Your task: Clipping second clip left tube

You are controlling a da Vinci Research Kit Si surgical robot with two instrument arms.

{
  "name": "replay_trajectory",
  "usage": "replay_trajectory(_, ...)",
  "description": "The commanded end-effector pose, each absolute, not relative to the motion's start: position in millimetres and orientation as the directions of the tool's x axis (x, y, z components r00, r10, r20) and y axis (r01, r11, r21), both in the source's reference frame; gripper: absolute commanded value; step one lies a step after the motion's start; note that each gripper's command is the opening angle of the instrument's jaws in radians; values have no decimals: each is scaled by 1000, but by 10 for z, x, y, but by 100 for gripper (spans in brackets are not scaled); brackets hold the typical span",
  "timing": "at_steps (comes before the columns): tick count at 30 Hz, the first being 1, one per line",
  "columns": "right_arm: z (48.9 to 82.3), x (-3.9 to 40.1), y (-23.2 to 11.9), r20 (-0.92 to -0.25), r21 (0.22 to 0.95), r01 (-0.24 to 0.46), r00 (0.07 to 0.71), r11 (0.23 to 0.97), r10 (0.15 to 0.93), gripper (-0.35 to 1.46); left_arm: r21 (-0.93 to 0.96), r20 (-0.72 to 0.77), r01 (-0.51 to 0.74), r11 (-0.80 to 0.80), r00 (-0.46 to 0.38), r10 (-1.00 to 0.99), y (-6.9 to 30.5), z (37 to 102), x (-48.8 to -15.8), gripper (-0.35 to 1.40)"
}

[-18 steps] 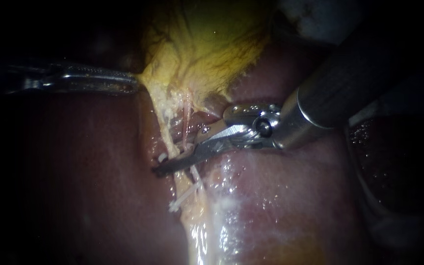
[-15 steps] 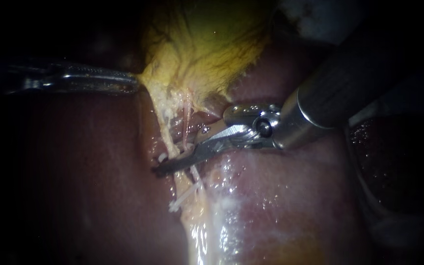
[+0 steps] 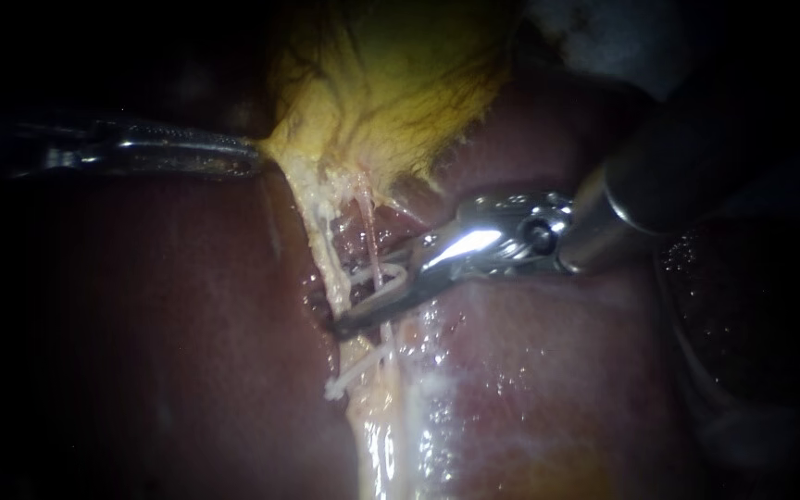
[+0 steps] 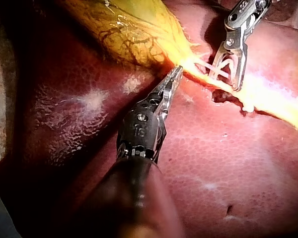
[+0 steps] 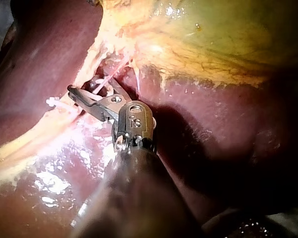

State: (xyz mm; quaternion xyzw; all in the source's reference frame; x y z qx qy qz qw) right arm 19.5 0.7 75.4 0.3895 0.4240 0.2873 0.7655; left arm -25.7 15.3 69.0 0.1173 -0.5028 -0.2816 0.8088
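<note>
The yellow gallbladder [image 3: 391, 83] narrows into a pale left tube [image 3: 326, 245], with a thin pink tube [image 3: 369, 222] beside it. My right instrument [image 3: 358, 294] comes in from the upper right. Its jaws stand open around these tubes, and a white clip [image 3: 380, 278] lies across them in the gap. A second white clip [image 3: 356, 372] sits lower on the pale strand. My left instrument [image 3: 250, 157] is shut on the gallbladder's edge and holds it taut. The left wrist view shows the same grip [image 4: 178, 72] and the open right jaws [image 4: 223, 79]. The right wrist view also shows them [image 5: 84, 89].
Dark red liver [image 3: 168, 306] lies on both sides of the tubes. It is wet and glistening below the right instrument's jaws [image 3: 474, 370]. The right instrument's thick shaft [image 3: 678, 176] fills the upper right. The view's edges are dark.
The right instrument's jaws were open around the tubes and still stand open. They have drawn back to the right, and the white clip between them now shows more clearly. The left instrument has not moved.
</note>
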Motion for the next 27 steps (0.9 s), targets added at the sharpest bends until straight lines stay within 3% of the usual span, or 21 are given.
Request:
replay_trajectory(1,754,190,9,-434,836,-102,477,539,764,60,473,748,337,814,335,-573,153,690,-256,-35)
replay_trajectory(12,730,146,23,-512,820,9,461,573,725,60,473,748,337,814,335,-573,153,690,-256,-35)
replay_trajectory(21,689,152,19,-536,833,145,456,535,711,58,473,748,337,814,335,-573,153,689,-256,-35)
replay_trajectory(27,690,167,10,-555,824,180,449,538,700,57,473,748,337,814,335,-573,153,689,-256,-35)
